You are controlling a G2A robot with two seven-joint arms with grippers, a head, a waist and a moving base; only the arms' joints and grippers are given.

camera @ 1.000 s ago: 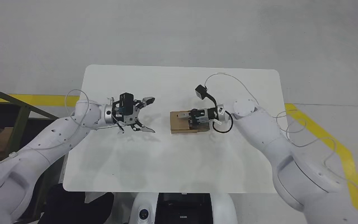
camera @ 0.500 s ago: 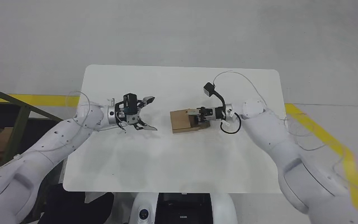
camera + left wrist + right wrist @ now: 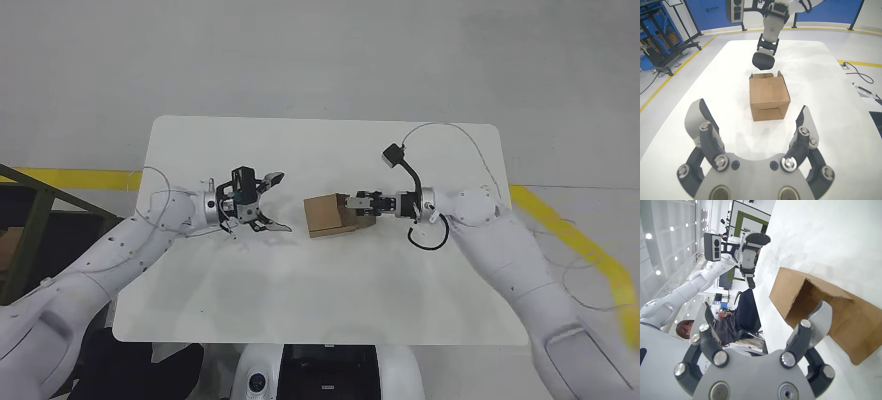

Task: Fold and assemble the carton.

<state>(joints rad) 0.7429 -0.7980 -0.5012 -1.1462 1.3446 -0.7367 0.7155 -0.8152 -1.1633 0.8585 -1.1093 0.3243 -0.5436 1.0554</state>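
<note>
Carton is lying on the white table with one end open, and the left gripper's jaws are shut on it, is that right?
Not quite. The carton is lying on the white table with one end open, but the left gripper has its jaws open and clear of it, with bare table between, as the left wrist view shows.

Your room, itemised: 1 white table; grey floor with yellow line; blue wall panels; 1 black wheeled stand; 1 black cable on the floor; white ceiling with round lights.
</note>
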